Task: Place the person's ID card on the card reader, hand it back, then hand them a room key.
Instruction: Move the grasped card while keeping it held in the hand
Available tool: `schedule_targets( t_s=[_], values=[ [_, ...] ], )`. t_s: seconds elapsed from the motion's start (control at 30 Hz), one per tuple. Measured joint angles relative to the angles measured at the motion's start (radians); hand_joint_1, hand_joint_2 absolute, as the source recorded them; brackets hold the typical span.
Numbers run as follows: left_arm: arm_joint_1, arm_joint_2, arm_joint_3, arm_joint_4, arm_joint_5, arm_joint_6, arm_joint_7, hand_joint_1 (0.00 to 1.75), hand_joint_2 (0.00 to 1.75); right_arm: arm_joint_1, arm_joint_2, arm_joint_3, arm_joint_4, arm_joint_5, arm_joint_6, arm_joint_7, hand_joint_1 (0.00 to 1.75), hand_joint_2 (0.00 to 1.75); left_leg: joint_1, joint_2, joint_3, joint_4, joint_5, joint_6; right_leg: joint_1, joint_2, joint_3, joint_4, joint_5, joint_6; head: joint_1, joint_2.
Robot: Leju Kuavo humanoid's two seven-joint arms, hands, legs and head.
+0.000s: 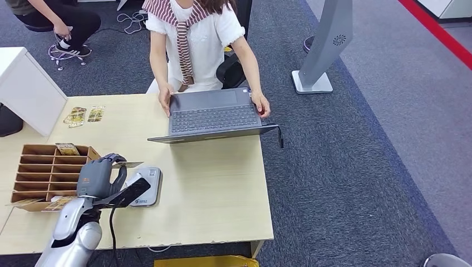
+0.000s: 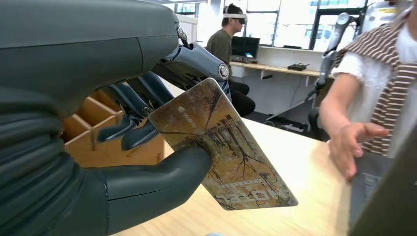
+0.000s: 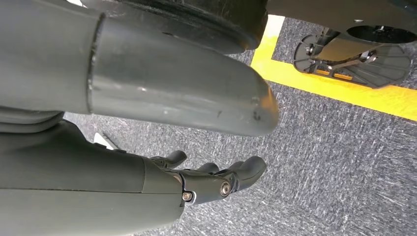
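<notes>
The left hand (image 2: 123, 147) pinches a patterned card (image 2: 223, 150) between thumb and fingers, above the table beside the card reader (image 1: 146, 187). It should carry it level toward the person's hand (image 2: 351, 142). The right hand (image 3: 211, 179) hangs empty, fingers loosely apart.

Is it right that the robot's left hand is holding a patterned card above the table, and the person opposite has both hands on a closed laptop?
Nearly. The left hand does hold the card between thumb and fingers above the table, but the laptop is open, not closed: the head view shows its keyboard, with the person's hands at its sides.
</notes>
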Motion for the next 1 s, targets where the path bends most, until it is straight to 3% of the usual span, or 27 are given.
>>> schedule_targets(
  t_s=[0.53,1.0],
  values=[
    [-0.122,-0.043,-0.134,0.115,-0.116,-0.092,0.062,1.75,1.75,0.0,0.0,-0.001,0.0,-0.001,0.004,-0.004,0.0,0.0,0.0,0.0,0.0,0.0,0.0,0.0,0.0,0.0,0.0,0.0,0.0,0.0,0.0,0.0],
    [-0.13,-0.04,-0.183,0.15,-0.115,-0.132,0.082,1.75,1.75,0.0,0.0,-0.022,0.0,-0.005,0.004,-0.005,0.0,0.0,0.0,0.0,0.0,0.0,0.0,0.0,0.0,0.0,0.0,0.0,0.0,0.0,0.0,0.0]
  ],
)
